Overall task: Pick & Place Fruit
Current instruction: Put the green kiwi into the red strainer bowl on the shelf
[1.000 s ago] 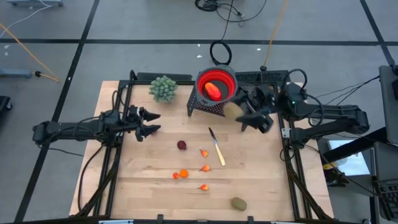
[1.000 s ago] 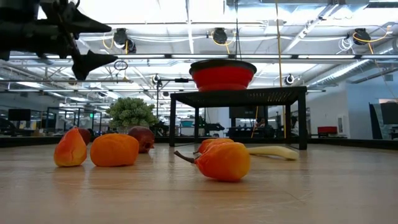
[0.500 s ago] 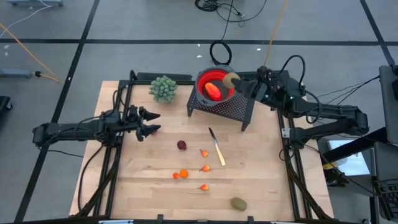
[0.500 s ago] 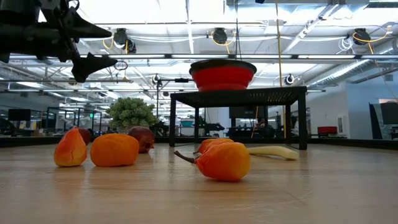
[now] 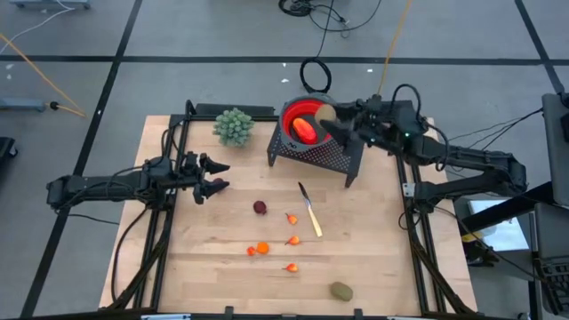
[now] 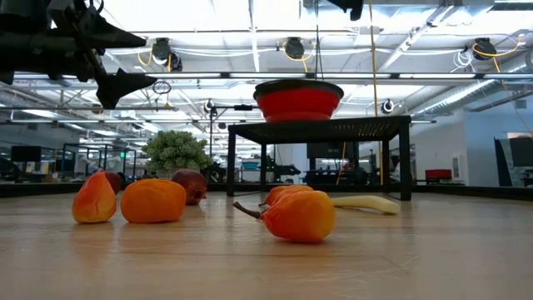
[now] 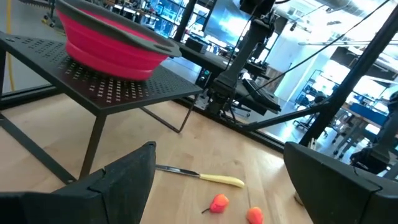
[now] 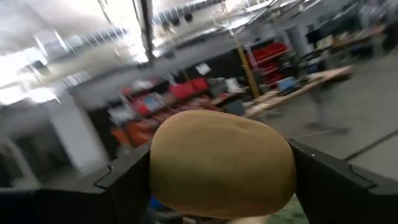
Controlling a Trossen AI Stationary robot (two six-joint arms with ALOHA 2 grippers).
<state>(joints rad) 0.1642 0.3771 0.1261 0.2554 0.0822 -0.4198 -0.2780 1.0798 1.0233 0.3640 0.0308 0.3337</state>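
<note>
Above the red bowl (image 5: 305, 122) on the black perforated stand (image 5: 331, 156) at the table's far side: the right gripper (image 5: 331, 117), fingers pinching a brownish oval fruit (image 8: 221, 163) held over the bowl's rim. Inside the bowl, a red-orange oblong fruit (image 5: 303, 130). At the left edge of the wooden table (image 5: 213, 267), raised off the surface: the left gripper (image 5: 216, 175), fingers spread wide and holding nothing, pointed toward the middle. On the tabletop near the centre, a dark red ball (image 5: 260, 207); just right of it, a slim yellow-handled knife (image 5: 310, 212). Scattered toward the near side, several small orange and red pieces (image 5: 259, 249), apart from one another. Alone close to the near edge, a second brownish-green oval (image 5: 340, 291). At the far left corner beside the stand, a pale green knobbly bunch (image 5: 234, 125). From table height, the orange pieces (image 6: 152, 201) large in the foreground, bowl and stand behind.
</note>
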